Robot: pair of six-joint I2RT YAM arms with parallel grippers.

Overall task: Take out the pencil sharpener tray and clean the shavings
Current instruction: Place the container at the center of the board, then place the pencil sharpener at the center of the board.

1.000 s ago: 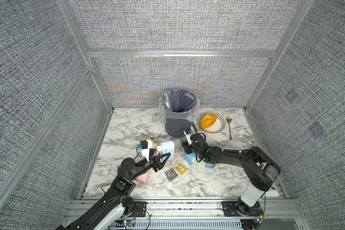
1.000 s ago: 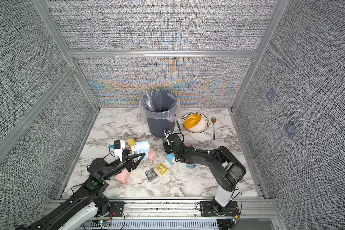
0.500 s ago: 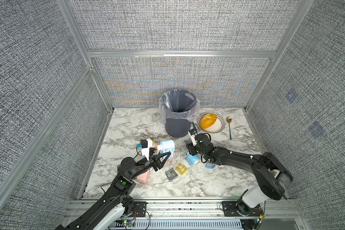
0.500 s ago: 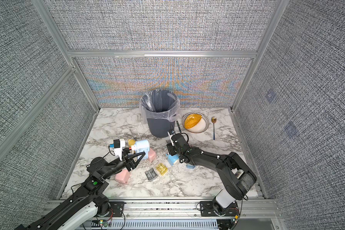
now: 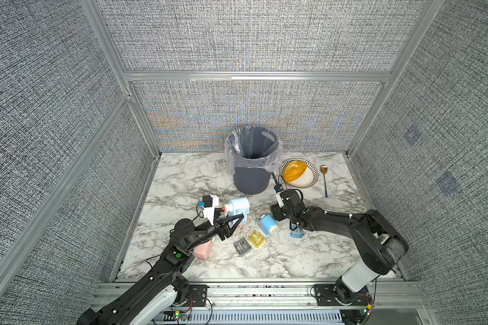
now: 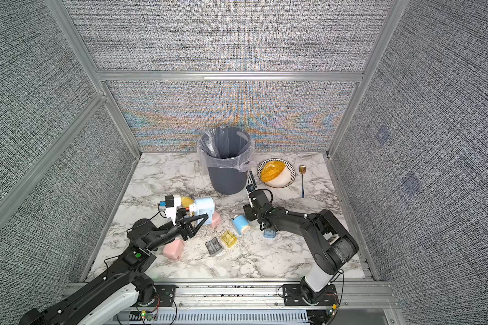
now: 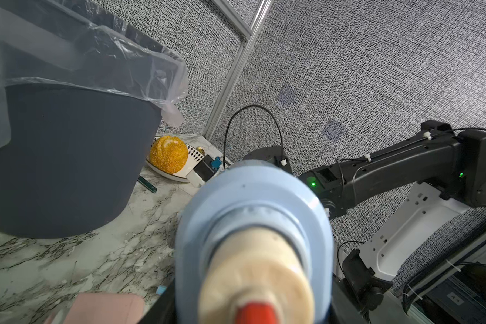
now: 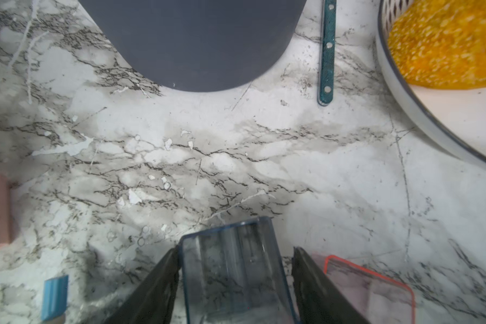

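1. Shavings (image 5: 245, 232): loose crumbs strewn on the worktop (image 5: 307, 261) around the yellow tray (image 5: 256, 239). They are too light and fine to pinch, so you sweep or tip them.
2. Left claw (image 5: 237, 220): clenched on the pale blue sharpener (image 5: 238, 206).
3. Right claw (image 8: 236, 252): released. The clear tray (image 8: 230, 277) sits between its jaws with one finger touching. Judge it light, stiff and slick; take hold of it by its long side walls.
4. Bin (image 5: 251, 160): farthest, upright, lined, ready for tipping.

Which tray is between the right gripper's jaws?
The clear blue tray; the red-rimmed tray lies outside the right gripper, yellow tray and grey tray farther off.
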